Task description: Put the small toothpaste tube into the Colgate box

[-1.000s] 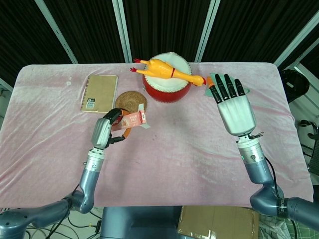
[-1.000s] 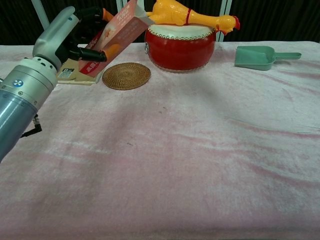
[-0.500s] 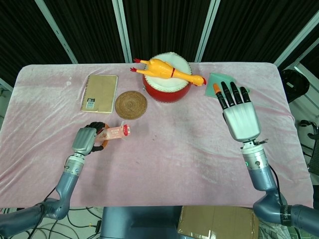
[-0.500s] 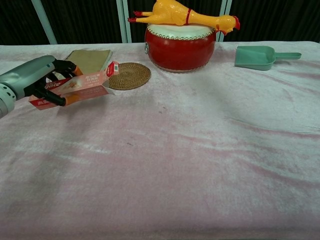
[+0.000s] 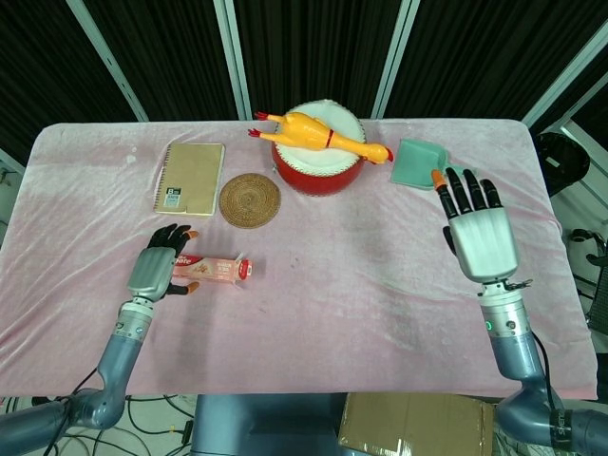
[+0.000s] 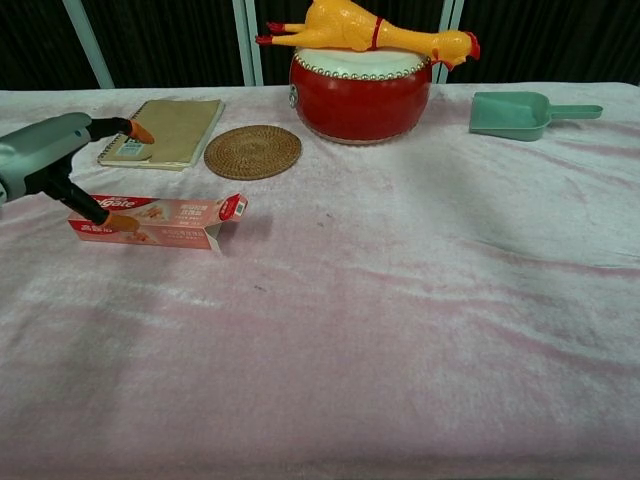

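I am resting my left hand [image 5: 157,274] at the near end of the box [image 6: 155,219], fingers loosened and fanned, thumb and fingertips apart on either side of the carton. I am no longer clamping it; the box is lying flat on the surface [image 6: 400,330], its length running rightward from my hand, its end flap [image 6: 232,208] hanging open on the far end. The box is lying just in front of the coaster [image 5: 250,199], with the notebook [image 5: 190,177] to the coaster's left and the drum [image 5: 318,149] with the chicken [image 5: 318,132] to its right.

My right hand [image 5: 480,237] is hovering, palm flat and fingers spread, holding nothing, well to the right of the coaster and just in front of the scoop [image 5: 418,163].

I am not seeing the tube anywhere on the surface. I judge it is already sitting inside the box, though the open mouth does not let me confirm that.

So I am taking this as the closing step: setting the box down and letting go. Next I am needing to lift my left hand straight off without dragging the carton, and, if the tube is indeed inside, perhaps tuck the flap shut.
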Controlling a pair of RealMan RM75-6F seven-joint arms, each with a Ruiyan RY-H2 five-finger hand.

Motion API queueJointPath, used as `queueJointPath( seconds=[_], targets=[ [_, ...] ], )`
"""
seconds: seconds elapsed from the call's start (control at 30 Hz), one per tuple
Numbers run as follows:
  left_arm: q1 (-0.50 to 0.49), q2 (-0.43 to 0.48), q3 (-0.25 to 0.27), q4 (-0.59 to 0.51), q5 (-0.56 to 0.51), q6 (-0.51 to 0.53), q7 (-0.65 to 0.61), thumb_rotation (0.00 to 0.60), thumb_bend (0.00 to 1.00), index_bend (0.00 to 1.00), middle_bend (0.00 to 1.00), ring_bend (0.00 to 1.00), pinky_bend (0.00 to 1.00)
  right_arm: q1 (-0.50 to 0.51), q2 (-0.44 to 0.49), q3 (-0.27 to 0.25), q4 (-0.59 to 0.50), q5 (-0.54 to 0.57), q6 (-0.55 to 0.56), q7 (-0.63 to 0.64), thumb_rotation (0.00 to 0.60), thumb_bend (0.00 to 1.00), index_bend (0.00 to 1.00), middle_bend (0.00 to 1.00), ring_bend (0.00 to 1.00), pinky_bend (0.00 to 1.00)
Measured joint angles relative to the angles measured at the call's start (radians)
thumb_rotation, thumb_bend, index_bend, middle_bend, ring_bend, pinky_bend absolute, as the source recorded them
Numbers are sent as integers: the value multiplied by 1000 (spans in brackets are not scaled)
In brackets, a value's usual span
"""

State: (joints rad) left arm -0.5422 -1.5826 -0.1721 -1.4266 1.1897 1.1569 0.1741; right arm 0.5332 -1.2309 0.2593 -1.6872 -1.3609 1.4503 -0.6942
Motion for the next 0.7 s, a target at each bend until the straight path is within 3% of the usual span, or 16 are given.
queueJointPath(
  seconds=[0.23,0.43,0.7],
  targets=[
    [74,141,42,-112,108,116,-15,600,127,110,0,0,17,-93,58,-37,-54,29,29,109,600,162,0,4,2,164],
    [183,298,119,-176,215,251,-33,600,125,14,0,0,0,-224,151,-112,-136,102,36,229,600,130,0,0,0,149],
    [332,414,194,-209,308,425,-96,600,123,0,0,0,0,-377,198,-222,-107,16,129,376,600,129,0,0,0,148]
  ],
)
